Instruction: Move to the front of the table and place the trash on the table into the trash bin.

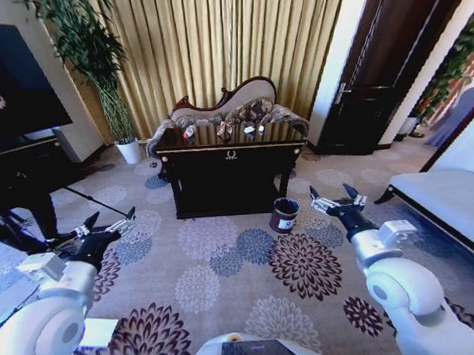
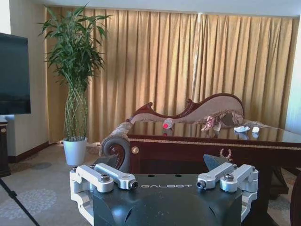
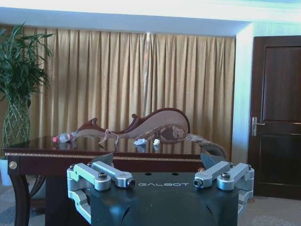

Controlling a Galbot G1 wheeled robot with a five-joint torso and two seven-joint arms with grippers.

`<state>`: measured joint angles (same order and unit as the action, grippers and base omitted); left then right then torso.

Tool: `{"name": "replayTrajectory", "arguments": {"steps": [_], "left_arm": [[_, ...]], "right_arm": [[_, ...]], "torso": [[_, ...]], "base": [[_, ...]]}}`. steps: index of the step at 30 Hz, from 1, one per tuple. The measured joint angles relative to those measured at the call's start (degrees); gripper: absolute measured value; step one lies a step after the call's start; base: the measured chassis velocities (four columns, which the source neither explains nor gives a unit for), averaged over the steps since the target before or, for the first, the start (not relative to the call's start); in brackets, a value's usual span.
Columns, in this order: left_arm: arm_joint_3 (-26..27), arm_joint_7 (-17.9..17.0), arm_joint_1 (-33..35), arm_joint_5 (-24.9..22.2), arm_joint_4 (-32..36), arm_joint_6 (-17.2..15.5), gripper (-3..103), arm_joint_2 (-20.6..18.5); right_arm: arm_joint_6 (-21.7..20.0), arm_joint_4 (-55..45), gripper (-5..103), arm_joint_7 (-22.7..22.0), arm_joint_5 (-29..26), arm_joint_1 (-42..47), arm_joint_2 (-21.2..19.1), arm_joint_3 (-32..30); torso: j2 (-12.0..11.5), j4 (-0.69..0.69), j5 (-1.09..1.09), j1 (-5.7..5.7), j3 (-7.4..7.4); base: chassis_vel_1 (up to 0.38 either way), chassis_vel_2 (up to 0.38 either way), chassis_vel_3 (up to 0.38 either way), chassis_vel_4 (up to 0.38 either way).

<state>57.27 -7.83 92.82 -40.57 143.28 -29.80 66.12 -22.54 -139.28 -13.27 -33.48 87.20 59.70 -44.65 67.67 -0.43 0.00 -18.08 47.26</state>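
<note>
I stand some way back from the worktop (image 1: pixel 229 150), on the flowered carpet, and both my arms are held out low in front of me. My left pincer (image 1: pixel 105 226) hangs over the carpet on my left side, and my right pincer (image 1: pixel 337 200) over the carpet on my right side. Both are spread open and both hold nothing.

The trash lies on the glossy top, straight ahead of me and well apart from both pincers. The bottle (image 1: pixel 189 132) with the red label is toward the left end and lies on its side; from my left wrist it is seen nearly end-on, cap toward me and the front edge of the worktop. The crumpled wrapper (image 1: pixel 225 130) is near the middle, and the small white scraps (image 1: pixel 254 129) are just to the right of it.

The trash bin (image 1: pixel 285 214) stands on the carpet in front of the worktop's right corner, near my right pincer. So I judge the right arm is nearer to the bin and the scraps, and the left arm to the bottle. I must first come closer.
</note>
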Motion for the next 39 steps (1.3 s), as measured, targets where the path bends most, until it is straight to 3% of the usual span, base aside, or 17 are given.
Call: {"name": "replayTrajectory", "arguments": {"steps": [8,29,39], "left_arm": [[0.1,0.2,0.0,0.0,0.0,0.0,100,0.2],[0.7,0.1,0.2,0.0,0.0,0.2,100,-0.2],[0.8,3.0,0.0,4.6,0.0,2.2,100,-0.9]], "right_arm": [[-3.0,-1.1,100,0.1,-1.8,-0.1,-0.6,-0.3],[-2.9,-0.6,100,0.2,-1.9,-1.0,-0.4,-0.1],[-2.6,0.0,100,0.2,-1.2,-1.3,-0.3,-0.1]], "torso": [[0.0,0.00,0.00,0.00,0.00],[0.0,0.00,0.00,0.00,0.00],[0.0,0.00,0.00,0.00,0.00]], "base": [[0.000,0.000,0.000,0.000],[0.000,0.000,0.000,0.000],[0.000,0.000,0.000,0.000]]}}
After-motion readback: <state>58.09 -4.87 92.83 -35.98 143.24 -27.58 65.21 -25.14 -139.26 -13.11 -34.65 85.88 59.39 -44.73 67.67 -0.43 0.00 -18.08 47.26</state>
